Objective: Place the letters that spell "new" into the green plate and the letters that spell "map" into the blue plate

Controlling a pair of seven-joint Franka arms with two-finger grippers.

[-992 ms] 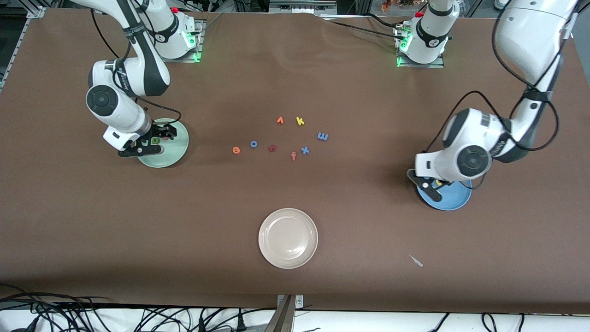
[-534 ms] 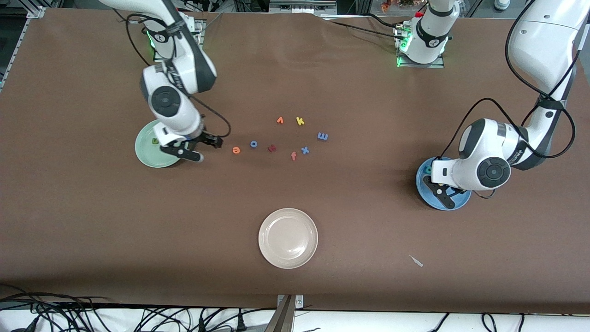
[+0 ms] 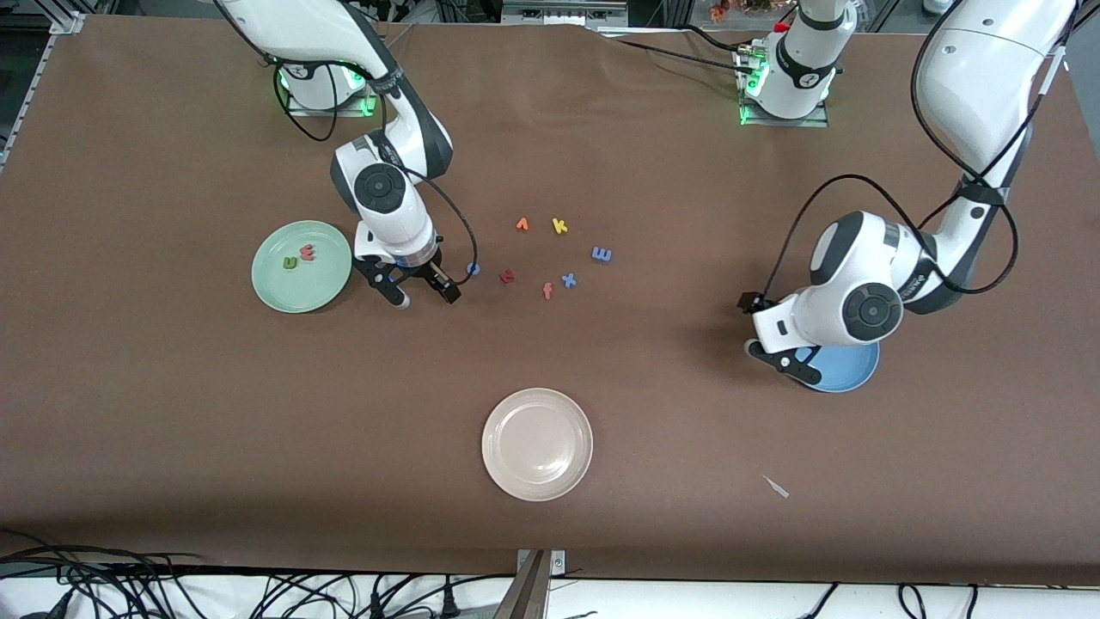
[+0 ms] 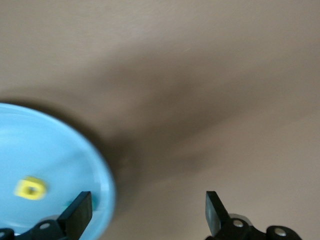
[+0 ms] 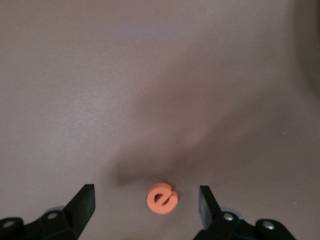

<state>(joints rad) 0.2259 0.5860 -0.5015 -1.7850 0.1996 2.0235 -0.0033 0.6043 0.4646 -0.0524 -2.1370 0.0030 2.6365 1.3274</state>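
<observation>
The green plate point(image 3: 320, 288) holds the green n point(image 3: 290, 262) and the pinkish-red w point(image 3: 307, 253). My right gripper point(image 3: 424, 295) hangs open low over the table between that plate and the other loose letters. The orange e point(image 5: 162, 198) lies flat between the fingers of the right gripper point(image 5: 145, 210), apart from both. The blue m point(image 3: 601, 254) lies among the loose letters. The blue plate point(image 3: 846, 370) holds the yellow a point(image 4: 31, 188); a teal bit shows beside it. My left gripper point(image 3: 767, 335) is open and empty over the plate's rim point(image 4: 102, 185) and bare table.
Loose letters lie mid-table: a blue o point(image 3: 473, 269), a dark red letter point(image 3: 507, 276), a salmon f point(image 3: 547, 291), a blue x point(image 3: 568, 279), a yellow k point(image 3: 559, 225), an orange wedge point(image 3: 522, 224). A beige plate point(image 3: 537, 443) sits nearer the camera, a small scrap point(image 3: 776, 487) beside it.
The right gripper left the green plate and came down over the orange e. The left gripper opened, left the yellow a in the blue plate and moved off toward the table's middle.
</observation>
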